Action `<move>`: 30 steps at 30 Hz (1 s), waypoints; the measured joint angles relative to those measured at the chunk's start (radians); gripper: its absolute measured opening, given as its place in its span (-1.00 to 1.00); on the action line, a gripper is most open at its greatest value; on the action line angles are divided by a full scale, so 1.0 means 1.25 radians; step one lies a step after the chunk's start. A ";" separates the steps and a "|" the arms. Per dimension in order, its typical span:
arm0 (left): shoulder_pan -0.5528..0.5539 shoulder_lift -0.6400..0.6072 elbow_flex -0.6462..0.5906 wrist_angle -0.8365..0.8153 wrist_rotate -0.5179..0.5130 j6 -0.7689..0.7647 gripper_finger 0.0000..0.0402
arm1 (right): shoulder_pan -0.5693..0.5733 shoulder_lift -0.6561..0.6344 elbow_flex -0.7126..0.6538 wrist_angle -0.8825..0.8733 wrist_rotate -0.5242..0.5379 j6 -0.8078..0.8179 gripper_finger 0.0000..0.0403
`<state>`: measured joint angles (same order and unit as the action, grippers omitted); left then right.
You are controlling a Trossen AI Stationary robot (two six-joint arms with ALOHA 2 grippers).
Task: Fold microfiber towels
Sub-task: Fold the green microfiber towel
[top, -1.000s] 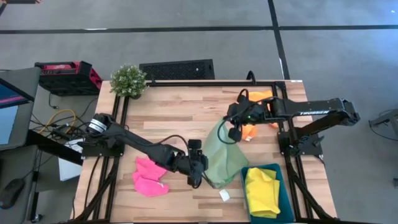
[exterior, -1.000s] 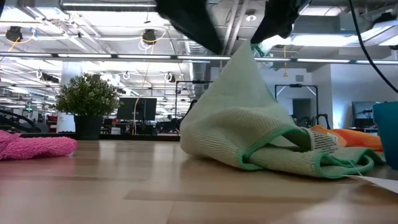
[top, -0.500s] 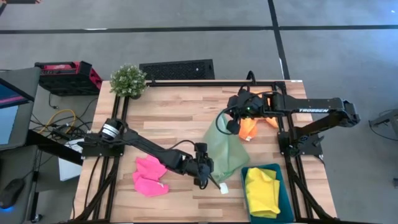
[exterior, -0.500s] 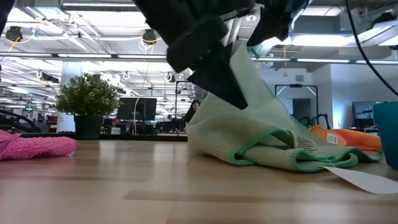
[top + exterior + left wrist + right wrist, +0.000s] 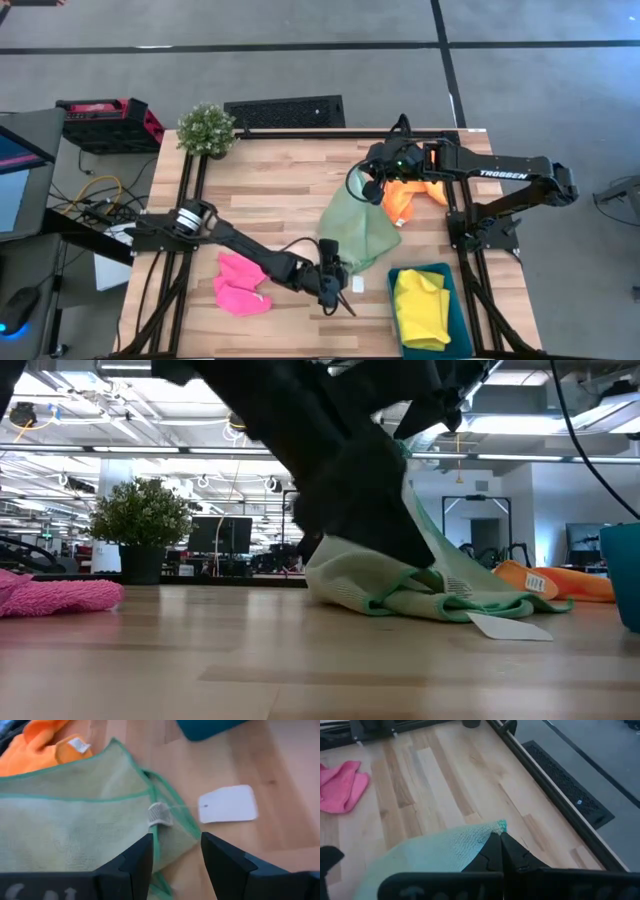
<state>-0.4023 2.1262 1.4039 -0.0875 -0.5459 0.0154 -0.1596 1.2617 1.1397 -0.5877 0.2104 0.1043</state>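
Between the two grippers hangs the light green towel [image 5: 355, 232], mid-fold: the right gripper [image 5: 366, 186] is clenched on its far corner, lifted, while the left gripper [image 5: 172, 851], fingers spread, straddles its near corner, not yet gripped. Beside the left gripper, the yellow towel [image 5: 421, 306] lies finished in the teal tray [image 5: 462, 318]. Orange towel [image 5: 407, 197] and pink towel [image 5: 241, 285] remain unfolded.

Overhead looks straight down, low sits at tabletop level, wrists close-in; all share the light green towel [image 5: 355, 232].
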 joint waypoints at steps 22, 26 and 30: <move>0.007 0.068 0.010 0.042 -0.158 0.028 -0.20 | 0.000 0.000 0.000 -0.002 0.000 -0.006 -0.99; 0.005 0.064 0.010 0.046 -0.182 0.036 -0.20 | 0.000 0.000 0.000 -0.002 -0.001 -0.007 -0.99; 0.008 0.062 0.010 0.042 -0.197 0.019 -0.21 | 0.000 0.000 0.000 -0.002 -0.001 -0.007 -0.99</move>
<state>-0.3926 2.2040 1.4166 -0.0355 -0.7918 0.0396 -0.1596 1.2617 1.1397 -0.5900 0.2092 0.0959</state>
